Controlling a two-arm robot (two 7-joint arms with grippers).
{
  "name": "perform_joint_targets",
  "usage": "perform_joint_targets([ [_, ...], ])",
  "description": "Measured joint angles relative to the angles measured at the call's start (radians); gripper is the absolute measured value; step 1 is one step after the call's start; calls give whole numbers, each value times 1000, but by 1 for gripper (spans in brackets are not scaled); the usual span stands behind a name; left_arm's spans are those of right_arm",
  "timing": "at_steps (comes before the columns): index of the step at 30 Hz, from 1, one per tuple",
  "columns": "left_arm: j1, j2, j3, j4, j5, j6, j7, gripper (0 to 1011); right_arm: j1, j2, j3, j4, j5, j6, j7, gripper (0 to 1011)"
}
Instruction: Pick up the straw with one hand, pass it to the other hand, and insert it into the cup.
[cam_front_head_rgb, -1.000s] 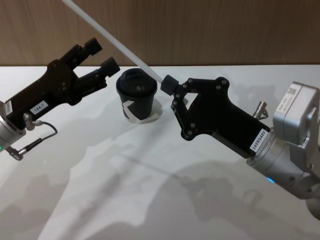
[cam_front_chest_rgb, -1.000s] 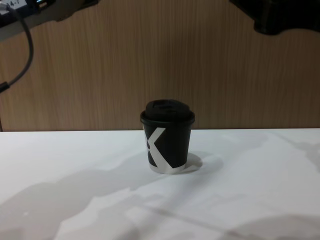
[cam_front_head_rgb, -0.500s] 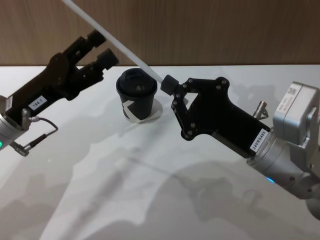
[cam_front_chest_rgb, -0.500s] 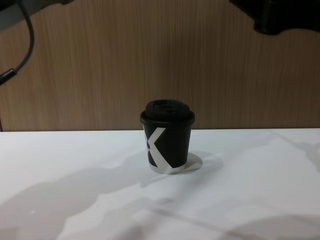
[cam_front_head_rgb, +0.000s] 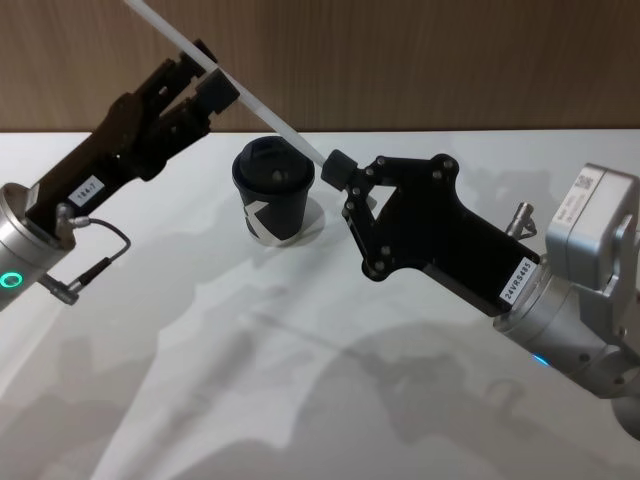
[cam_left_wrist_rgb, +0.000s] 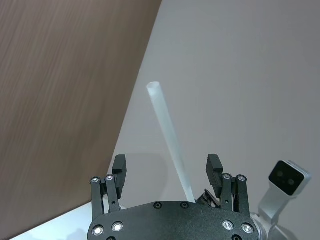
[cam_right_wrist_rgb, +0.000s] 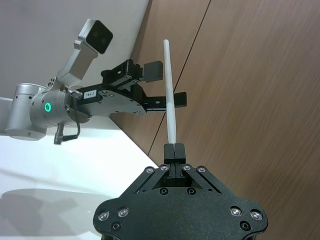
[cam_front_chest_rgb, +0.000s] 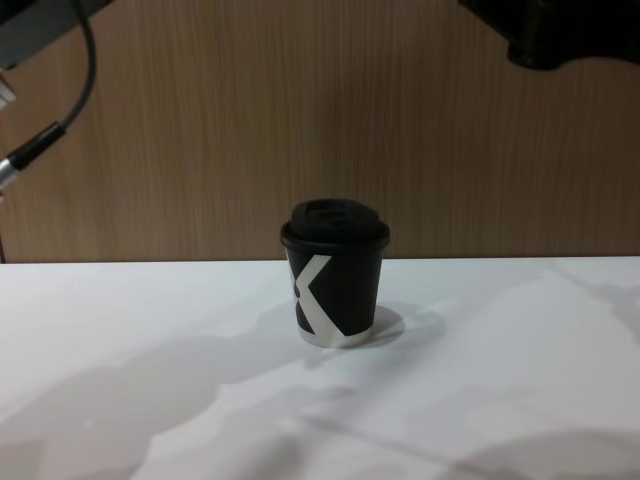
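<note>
The white straw (cam_front_head_rgb: 240, 95) slants up and to the left above the table. Its lower end is pinched in my blocky black right gripper (cam_front_head_rgb: 335, 165), which is shut on it beside the cup's lid. In the right wrist view the straw (cam_right_wrist_rgb: 170, 95) rises straight out of the right gripper (cam_right_wrist_rgb: 173, 147). My left gripper (cam_front_head_rgb: 205, 78), with a silver wrist and green ring, is open, one finger on each side of the straw's upper part. In the left wrist view the straw (cam_left_wrist_rgb: 170, 140) runs between the spread fingers (cam_left_wrist_rgb: 214, 166), untouched. The black cup (cam_front_head_rgb: 272, 190) with its white mark (cam_front_chest_rgb: 335, 275) stands upright below.
The white table (cam_front_head_rgb: 200, 350) stretches out in front of the cup. A brown wood-panelled wall (cam_front_head_rgb: 450, 60) stands close behind it. A grey cable (cam_front_head_rgb: 95, 255) loops from my left wrist.
My left gripper has risen and swung toward the straw until its open fingers stand on either side of it. The right gripper, straw and cup have stayed put.
</note>
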Motion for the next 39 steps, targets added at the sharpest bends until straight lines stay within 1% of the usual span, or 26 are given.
perform_joint_targets([
  [8, -10, -21, 19, 14, -16, 2, 16, 1003, 0, 0, 0, 0, 0, 0, 0, 1],
  [18, -18, -36, 36, 26, -30, 2, 24, 1003, 0, 0, 0, 0, 0, 0, 0, 1],
  [21, -19, -39, 39, 28, -33, 1, 25, 981, 0, 0, 0, 0, 0, 0, 0, 1],
  [24, -20, -42, 41, 30, -35, 1, 26, 926, 0, 0, 0, 0, 0, 0, 0, 1],
  [25, -20, -42, 42, 30, -35, 1, 27, 890, 0, 0, 0, 0, 0, 0, 0, 2],
  [26, -20, -42, 42, 30, -35, 1, 27, 890, 0, 0, 0, 0, 0, 0, 0, 1],
  [27, -21, -43, 43, 31, -36, 1, 27, 840, 0, 0, 0, 0, 0, 0, 0, 2],
  [28, -21, -44, 44, 31, -36, 1, 27, 823, 0, 0, 0, 0, 0, 0, 0, 2],
  [31, -22, -45, 45, 32, -38, 0, 28, 706, 0, 0, 0, 0, 0, 0, 0, 1],
  [33, -22, -46, 46, 33, -38, 0, 28, 673, 0, 0, 0, 0, 0, 0, 0, 1],
  [34, -22, -46, 46, 33, -39, 0, 28, 616, 0, 0, 0, 0, 0, 0, 0, 1],
  [36, -23, -46, 47, 33, -39, 0, 28, 570, 0, 0, 0, 0, 0, 0, 0, 1],
  [38, -23, -47, 48, 34, -40, 0, 28, 472, 0, 0, 0, 0, 0, 0, 0, 1],
  [39, -23, -47, 48, 34, -40, 0, 28, 472, 0, 0, 0, 0, 0, 0, 0, 1],
])
